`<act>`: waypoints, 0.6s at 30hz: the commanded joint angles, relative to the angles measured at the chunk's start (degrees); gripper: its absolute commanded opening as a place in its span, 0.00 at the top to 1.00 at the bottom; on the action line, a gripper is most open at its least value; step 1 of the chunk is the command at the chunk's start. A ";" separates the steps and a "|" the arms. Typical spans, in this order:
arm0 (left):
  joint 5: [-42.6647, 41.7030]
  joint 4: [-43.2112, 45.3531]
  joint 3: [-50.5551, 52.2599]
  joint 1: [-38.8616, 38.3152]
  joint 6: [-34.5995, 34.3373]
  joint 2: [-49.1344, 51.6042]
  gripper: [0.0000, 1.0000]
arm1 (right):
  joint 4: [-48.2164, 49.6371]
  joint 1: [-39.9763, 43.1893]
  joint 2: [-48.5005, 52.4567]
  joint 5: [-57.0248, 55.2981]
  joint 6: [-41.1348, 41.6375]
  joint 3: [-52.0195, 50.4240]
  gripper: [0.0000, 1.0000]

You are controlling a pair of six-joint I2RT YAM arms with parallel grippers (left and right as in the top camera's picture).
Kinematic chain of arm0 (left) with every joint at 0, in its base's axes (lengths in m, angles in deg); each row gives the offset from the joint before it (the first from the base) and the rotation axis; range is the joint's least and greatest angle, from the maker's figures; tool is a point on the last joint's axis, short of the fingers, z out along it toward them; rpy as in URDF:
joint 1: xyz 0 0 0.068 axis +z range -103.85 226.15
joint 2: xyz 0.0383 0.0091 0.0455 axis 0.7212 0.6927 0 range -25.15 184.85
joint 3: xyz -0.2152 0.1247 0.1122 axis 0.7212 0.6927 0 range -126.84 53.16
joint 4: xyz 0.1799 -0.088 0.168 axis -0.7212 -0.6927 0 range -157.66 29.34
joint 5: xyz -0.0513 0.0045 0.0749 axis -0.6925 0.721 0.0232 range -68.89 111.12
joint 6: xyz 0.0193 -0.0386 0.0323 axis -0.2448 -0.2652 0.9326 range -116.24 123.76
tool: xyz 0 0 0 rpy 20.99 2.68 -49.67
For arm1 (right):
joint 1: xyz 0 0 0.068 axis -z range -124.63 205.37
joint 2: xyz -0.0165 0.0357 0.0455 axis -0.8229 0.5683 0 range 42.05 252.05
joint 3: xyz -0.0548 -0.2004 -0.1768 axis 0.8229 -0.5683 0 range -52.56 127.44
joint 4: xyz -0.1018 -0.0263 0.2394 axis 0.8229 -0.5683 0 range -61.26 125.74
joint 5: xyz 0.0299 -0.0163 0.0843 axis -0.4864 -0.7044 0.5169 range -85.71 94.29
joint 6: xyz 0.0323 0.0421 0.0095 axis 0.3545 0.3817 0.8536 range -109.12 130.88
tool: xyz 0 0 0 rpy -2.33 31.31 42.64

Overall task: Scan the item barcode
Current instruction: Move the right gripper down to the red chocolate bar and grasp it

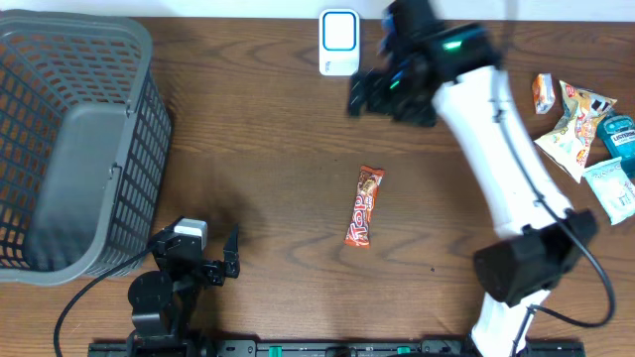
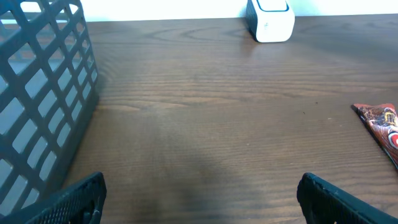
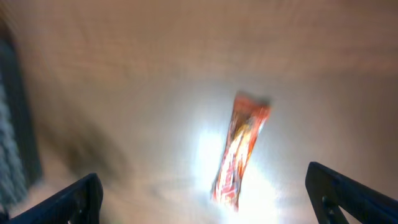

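The item, an orange and red snack bar wrapper (image 1: 364, 206), lies flat mid-table; it also shows at the right edge of the left wrist view (image 2: 382, 127) and, blurred, under the right wrist camera (image 3: 241, 149). A white barcode scanner (image 1: 339, 42) stands at the back edge, also visible from the left wrist (image 2: 270, 18). My right gripper (image 1: 362, 96) hovers open between scanner and bar, holding nothing (image 3: 208, 199). My left gripper (image 1: 210, 260) rests open and empty near the front left (image 2: 199, 199).
A grey plastic basket (image 1: 89, 119) fills the left side, close to the left gripper (image 2: 37, 93). Several other snack packets and items (image 1: 585, 129) lie at the right edge, behind the right arm.
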 commanded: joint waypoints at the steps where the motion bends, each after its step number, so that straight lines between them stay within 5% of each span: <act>1: 0.20 -1.11 0.87 0.13 -0.52 -0.11 0.02 | -3.19 -4.92 1.33 -1.77 2.45 -3.21 0.01; 10: 0.17 -1.11 0.87 0.13 -0.55 -0.11 0.02 | -6.21 -16.20 1.38 -14.95 19.19 -21.62 0.01; 18: 0.20 -1.11 0.87 0.13 -0.52 -0.11 0.02 | 11.17 -17.44 1.38 -9.94 19.26 -38.38 0.01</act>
